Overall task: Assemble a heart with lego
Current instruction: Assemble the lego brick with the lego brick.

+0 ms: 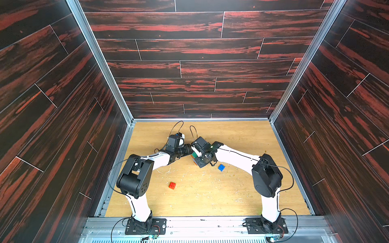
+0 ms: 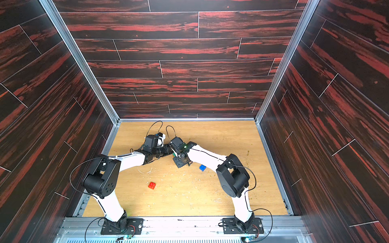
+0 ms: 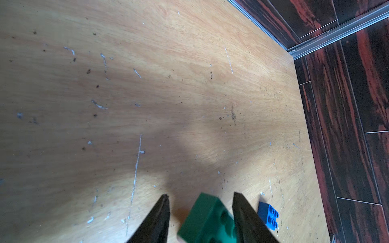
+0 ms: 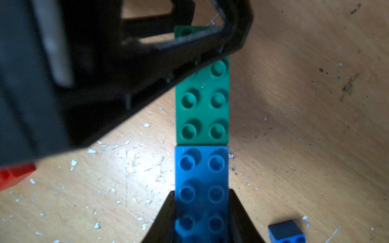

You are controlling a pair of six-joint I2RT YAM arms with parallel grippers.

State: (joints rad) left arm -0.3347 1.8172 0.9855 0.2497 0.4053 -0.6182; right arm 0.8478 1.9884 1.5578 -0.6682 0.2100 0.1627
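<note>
My right gripper (image 4: pixel 202 191) is shut on a light-blue brick (image 4: pixel 202 168) that is joined end to end with a green brick (image 4: pixel 202 109); this joined lego piece is held above the wooden floor. My left gripper (image 3: pixel 201 194) is open and straddles the green brick's (image 3: pixel 206 218) far end, one finger against it and a gap at the other. In both top views the grippers meet mid-floor, with green lego (image 1: pixel 194 155) (image 2: pixel 173 154) showing between them. A loose red brick (image 1: pixel 172 185) (image 2: pixel 152 185) lies to the front left, and a loose dark-blue brick (image 1: pixel 221 167) (image 2: pixel 202 167) lies just right of the right gripper.
The dark-blue brick (image 3: pixel 268 215) (image 4: pixel 286 232) lies close beside the right gripper. A blurred red piece (image 4: pixel 14 174) shows at the edge of the right wrist view. Dark walls with metal rails (image 1: pixel 280 136) enclose the scratched wooden floor (image 1: pixel 210 195).
</note>
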